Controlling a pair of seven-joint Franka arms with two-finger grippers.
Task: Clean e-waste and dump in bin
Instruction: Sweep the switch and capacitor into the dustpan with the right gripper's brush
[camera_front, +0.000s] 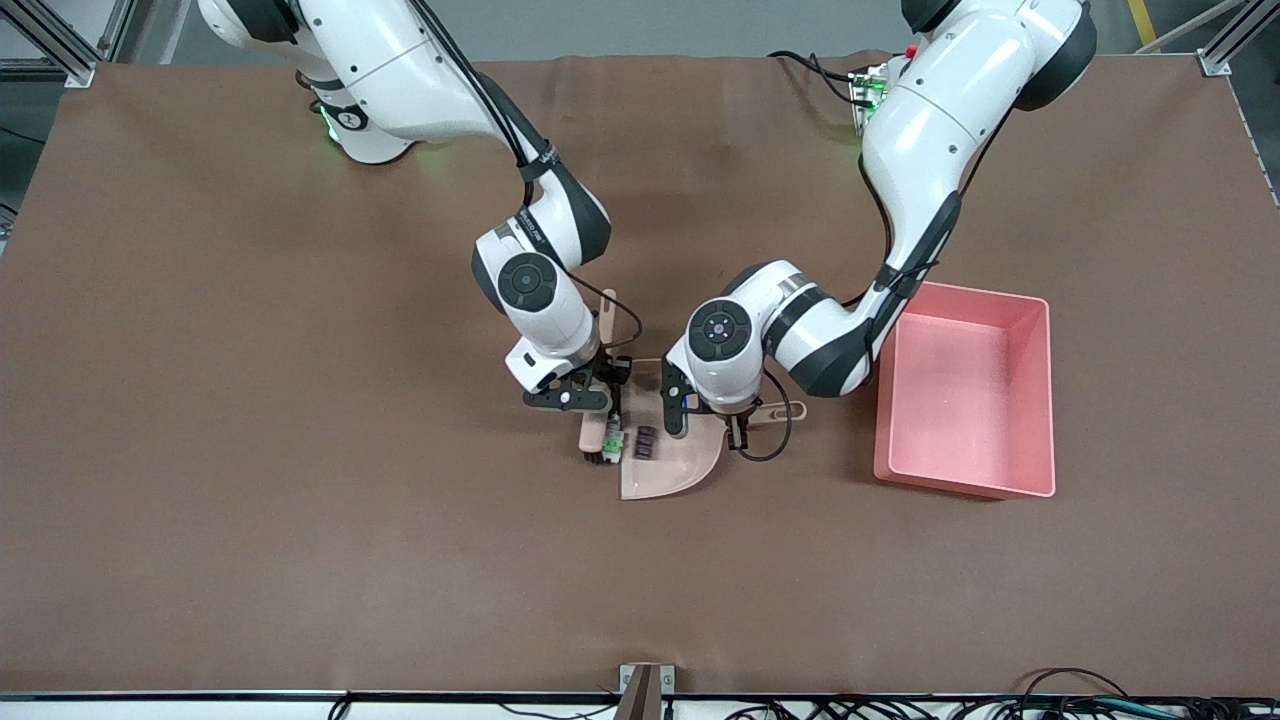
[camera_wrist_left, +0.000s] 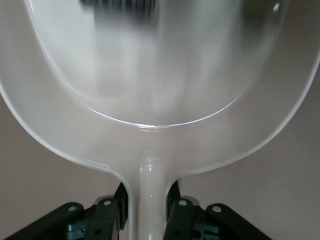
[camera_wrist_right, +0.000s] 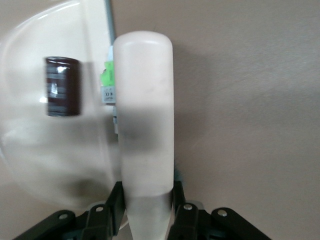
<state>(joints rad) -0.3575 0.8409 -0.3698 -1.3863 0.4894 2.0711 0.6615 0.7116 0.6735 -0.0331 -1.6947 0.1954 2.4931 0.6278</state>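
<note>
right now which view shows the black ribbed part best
The right wrist view: the black ribbed part lies unobstructed in the dustpan. The front view shows it tiny. The left wrist view shows only a blur at the frame edge.

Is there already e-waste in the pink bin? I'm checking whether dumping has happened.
No: in the front view the bin shows only its bare pink floor, while the black ribbed block lies on the dustpan.

Grey-white/green part (camera_front: 611, 440) at dustpan (camera_front: 680, 470) lip, blk ribbed block (camera_front: 646, 443) inside; pink bin (camera_front: 965, 405) upright nearby.
</note>
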